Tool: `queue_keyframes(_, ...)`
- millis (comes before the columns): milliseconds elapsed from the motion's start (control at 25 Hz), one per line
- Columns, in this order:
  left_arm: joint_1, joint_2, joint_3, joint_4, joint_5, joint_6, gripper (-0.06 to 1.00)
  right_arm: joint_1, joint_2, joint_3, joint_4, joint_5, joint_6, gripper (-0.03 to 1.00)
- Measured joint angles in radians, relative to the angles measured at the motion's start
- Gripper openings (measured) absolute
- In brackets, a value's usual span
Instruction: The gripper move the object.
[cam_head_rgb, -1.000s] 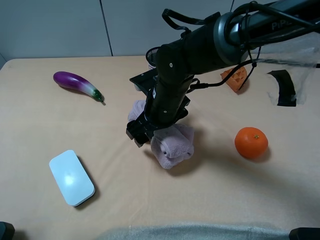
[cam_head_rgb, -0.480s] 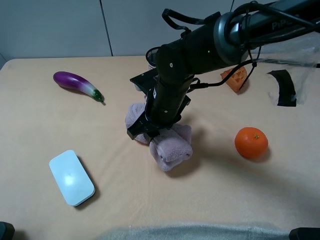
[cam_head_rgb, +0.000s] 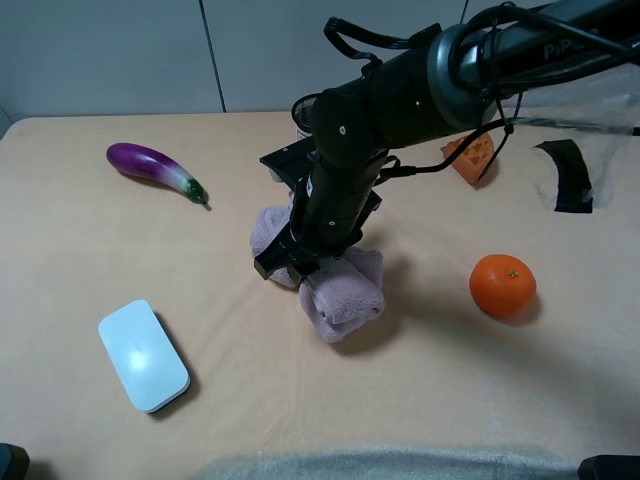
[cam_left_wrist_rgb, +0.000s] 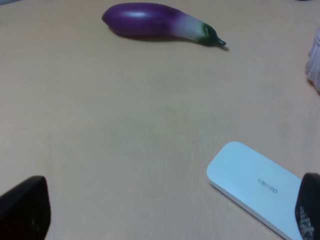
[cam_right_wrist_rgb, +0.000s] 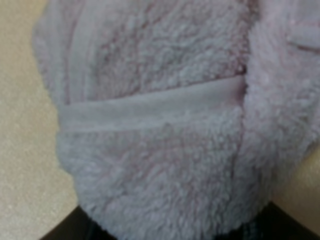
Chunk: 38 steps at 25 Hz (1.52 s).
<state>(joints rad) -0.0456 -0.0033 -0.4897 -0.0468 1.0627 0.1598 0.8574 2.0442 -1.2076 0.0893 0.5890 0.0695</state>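
Left hand (cam_left_wrist_rgb: 165, 215) is nearest of all and wide open: its two dark fingertips (cam_left_wrist_rgb: 22, 210) sit at opposite edges of the wrist view. Between them are the tan counter (cam_left_wrist_rgb: 100, 150), a purple eggplant and much of a white rounded box (cam_left_wrist_rgb: 255, 182). From the high camera that box lies flat on the near left of the counter, well apart from everything else.

Farther in, near the middle of the counter, lies the mauve-pink towel (cam_head_rgb: 342, 290). The right hand (cam_head_rgb: 290, 262) comes down on it from above, on a black arm that reaches in from the far right. This hand is closed around the towel's middle — one fat lobe bulges out on the near side and a smaller one shows behind on the left. The towel appears to rest on the counter, with its shadow tight beneath it. In the right wrist view the fluffy pile fills almost everything, crossed by a smooth seam, with dark parts of the hand only at one edge.

An orange (cam_head_rgb: 502, 285) sits to the right of the towel, clearly apart from it.

Farther back on the left lies a glossy purple eggplant (cam_head_rgb: 150, 165), its green stem end pointing toward the middle. At the far right an orange block (cam_head_rgb: 472, 155) peeks out behind the arm's cables — a black strip (cam_head_rgb: 568, 175) lies near it, closer to the right edge.
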Motion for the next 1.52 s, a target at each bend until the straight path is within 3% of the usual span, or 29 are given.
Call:
queue_keyframes(320, 0.000, 0.000, 0.000, 0.000, 0.000, 0.000, 0.98, 0.000, -0.036, -0.002, -0.001, 0.024, 0.000, 0.34)
queue_keyframes(1080, 0.000, 0.000, 0.000, 0.000, 0.000, 0.000, 0.98, 0.000, -0.057, -0.210, -0.064, 0.286, 0.000, 0.34)
queue_keyframes(1520, 0.000, 0.000, 0.000, 0.000, 0.000, 0.000, 0.98, -0.003, -0.166, -0.218, -0.110, 0.337, 0.064, 0.34)
